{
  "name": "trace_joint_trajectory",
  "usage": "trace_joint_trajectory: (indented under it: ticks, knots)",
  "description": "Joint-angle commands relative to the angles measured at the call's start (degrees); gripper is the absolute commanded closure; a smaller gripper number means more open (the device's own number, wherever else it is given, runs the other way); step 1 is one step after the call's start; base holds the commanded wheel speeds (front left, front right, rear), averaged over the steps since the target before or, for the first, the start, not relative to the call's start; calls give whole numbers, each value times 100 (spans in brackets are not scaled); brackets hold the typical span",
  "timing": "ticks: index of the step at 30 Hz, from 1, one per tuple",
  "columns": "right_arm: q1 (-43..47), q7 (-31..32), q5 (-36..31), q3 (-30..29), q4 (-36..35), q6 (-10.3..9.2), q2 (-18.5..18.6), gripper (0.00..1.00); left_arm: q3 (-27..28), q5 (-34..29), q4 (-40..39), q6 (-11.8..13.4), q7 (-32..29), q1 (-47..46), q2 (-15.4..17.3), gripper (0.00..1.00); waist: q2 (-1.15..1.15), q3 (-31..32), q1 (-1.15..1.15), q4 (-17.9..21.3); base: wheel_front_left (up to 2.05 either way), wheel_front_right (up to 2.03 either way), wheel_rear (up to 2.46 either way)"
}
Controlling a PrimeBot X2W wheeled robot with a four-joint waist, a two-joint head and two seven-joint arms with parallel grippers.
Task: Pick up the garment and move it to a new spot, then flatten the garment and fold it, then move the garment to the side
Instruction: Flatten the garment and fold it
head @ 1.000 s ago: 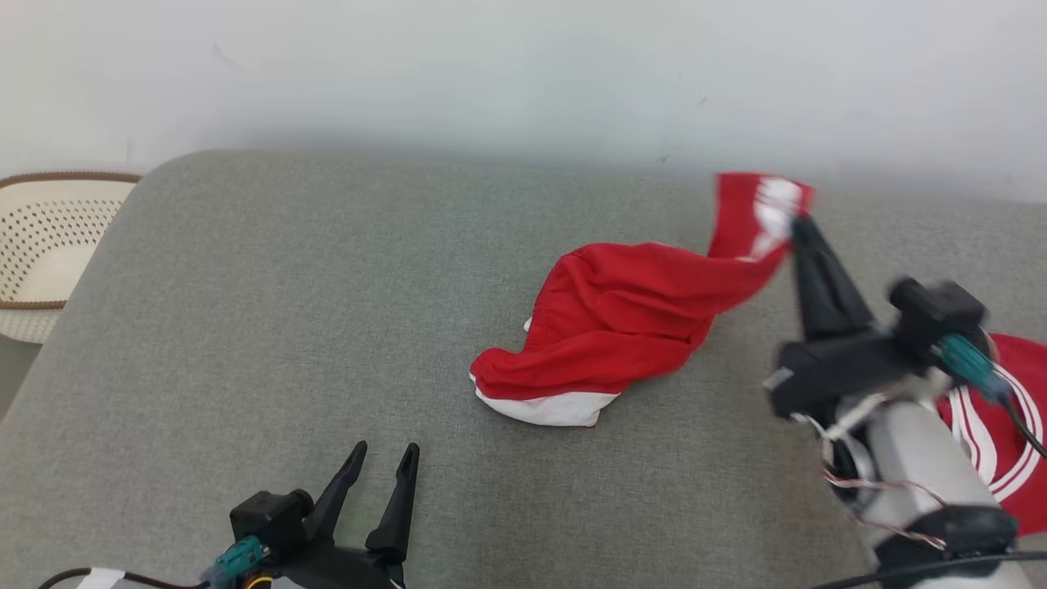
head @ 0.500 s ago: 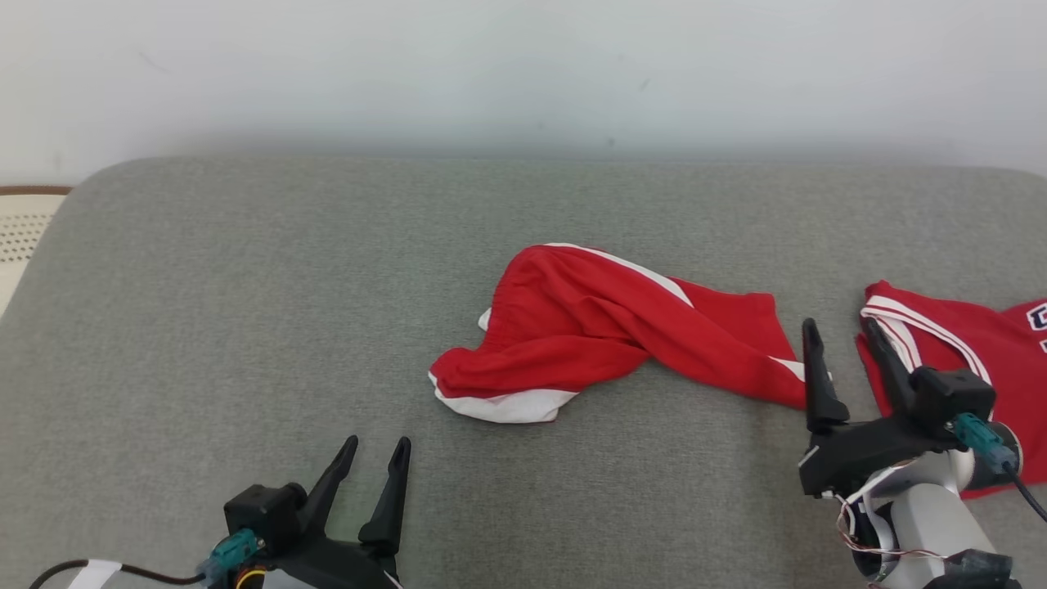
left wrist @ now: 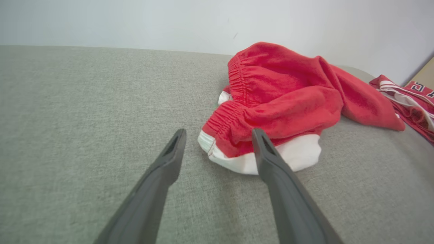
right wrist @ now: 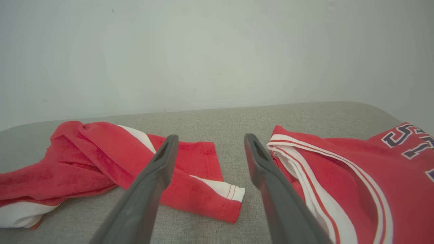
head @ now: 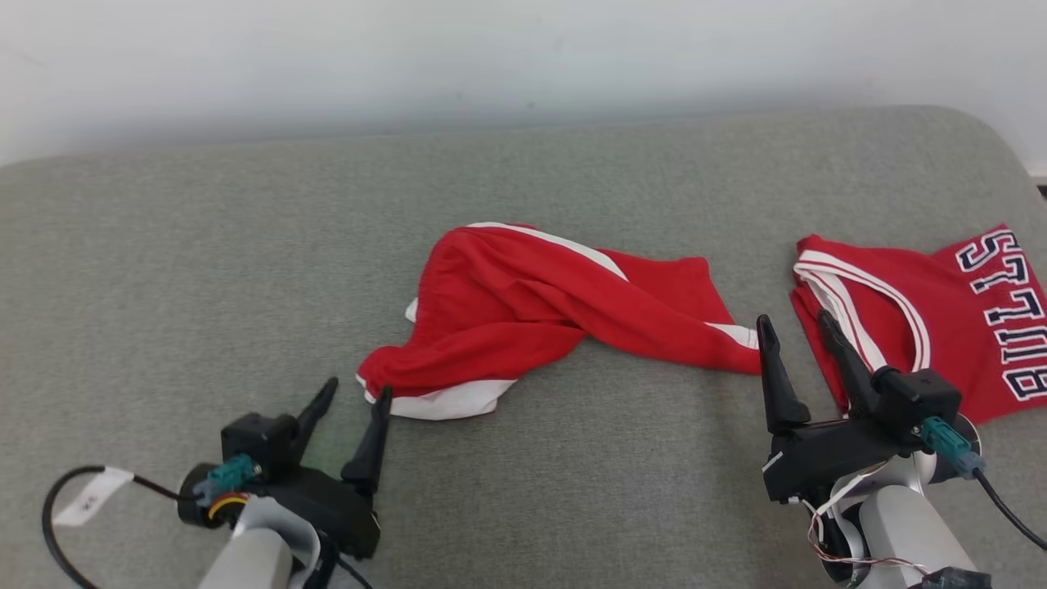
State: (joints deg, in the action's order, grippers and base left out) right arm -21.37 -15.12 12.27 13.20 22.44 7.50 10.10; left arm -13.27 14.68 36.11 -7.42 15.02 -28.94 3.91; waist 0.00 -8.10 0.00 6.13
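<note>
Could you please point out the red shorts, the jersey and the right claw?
red shorts [head: 507, 294], head view, crumpled middle.
jersey [head: 957, 319], head view, red chest panel.
right claw [head: 794, 318], head view, midway between fingertips.

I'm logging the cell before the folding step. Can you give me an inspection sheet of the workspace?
Surface: grey fabric cushion, no marks seen.
Job's things: red shorts with white trim, crumpled and twisted mid-cushion, not yet flattened.
Clutter: red jersey with dark lettering, lying right of the shorts and apart from them.
Grippers: left gripper open at the shorts' white-hemmed end, holding nothing; right gripper open between the shorts' leg end and the jersey, holding nothing.
Cables: black cable with a white tag loops on the cushion by the left wrist; another cable trails from the right wrist.
Surroundings: plain pale wall behind the cushion.
</note>
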Motion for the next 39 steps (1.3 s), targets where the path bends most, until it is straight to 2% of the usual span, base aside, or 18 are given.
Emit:
trace_joint_trajectory:
  ticks: [1,6,16,17,18,19,22,27,33,39]
  knots:
    - [97,0,23,20,-39,-3,-15,0,-30,-54,115,2,20,-174,95,0,0,-187,0,214,0,0,0]
    - [63,0,42,-5,-66,-3,-32,0,-47,3,311,1,20,-396,218,0,0,-268,0,348,0,0,0]
    - [22,0,86,-15,-74,-3,-74,0,-467,303,739,0,20,-643,374,0,0,-317,0,469,0,0,0]
    - [14,0,82,-21,-85,-3,-86,0,-506,325,670,0,21,-684,396,27,0,-322,0,476,0,0,0]
    - [8,0,80,-33,-99,-3,-97,0,-530,326,604,1,21,-711,420,59,0,-325,0,479,0,0,0]
    - [9,0,80,-42,-107,-3,-106,0,-563,347,568,1,20,-699,428,100,0,-322,0,481,0,0,0]
    - [52,0,94,-130,-122,-3,-150,0,-772,368,446,1,21,-797,533,100,0,-265,0,464,0,0,0]
    - [161,0,102,-288,-88,-3,-213,0,-1011,171,-61,0,20,-972,506,100,0,-119,0,409,0,0,0]
    - [288,0,134,-329,9,-3,-315,0,-1416,90,-631,0,21,-1428,256,100,0,145,0,421,0,0,0]
    - [340,0,177,-312,89,-3,-380,0,-1743,131,-754,0,21,-2077,42,100,0,293,0,613,0,0,0]
